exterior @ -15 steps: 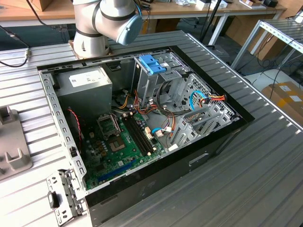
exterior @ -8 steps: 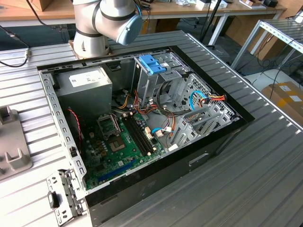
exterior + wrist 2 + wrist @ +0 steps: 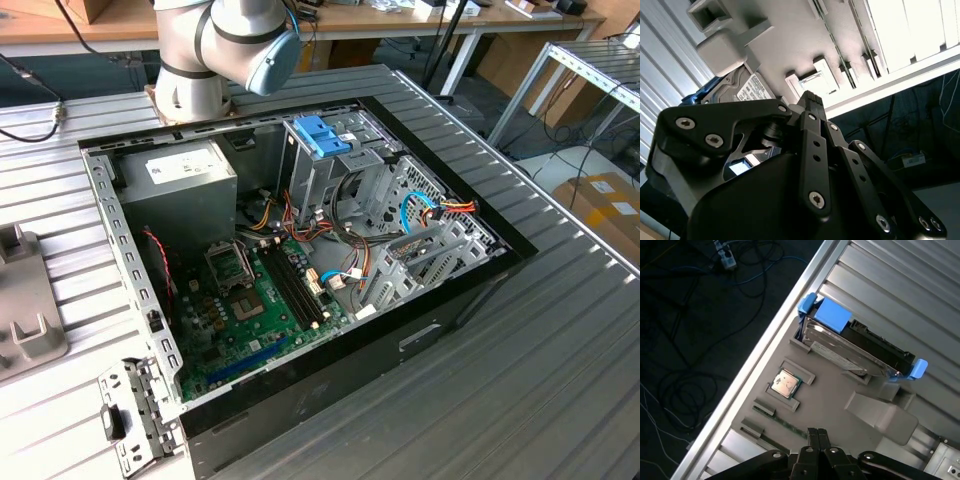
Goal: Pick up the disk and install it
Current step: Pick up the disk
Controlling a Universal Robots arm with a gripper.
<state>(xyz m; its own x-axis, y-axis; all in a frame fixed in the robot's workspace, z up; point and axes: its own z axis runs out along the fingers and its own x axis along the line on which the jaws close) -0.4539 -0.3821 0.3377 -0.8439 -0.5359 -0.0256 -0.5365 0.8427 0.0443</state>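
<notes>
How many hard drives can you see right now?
1. The disk sits in the grey fixture plate, seen in both wrist views. More may be hidden inside the open computer case.

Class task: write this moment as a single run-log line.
Phase: before pickup | gripper: jaws shut, empty | disk: in grey holder, untouched | case: open

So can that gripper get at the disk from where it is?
Probably yes: the disk sits in the grey holder, nothing covering it; the gripper hangs apart from it, jaws shut.
</notes>
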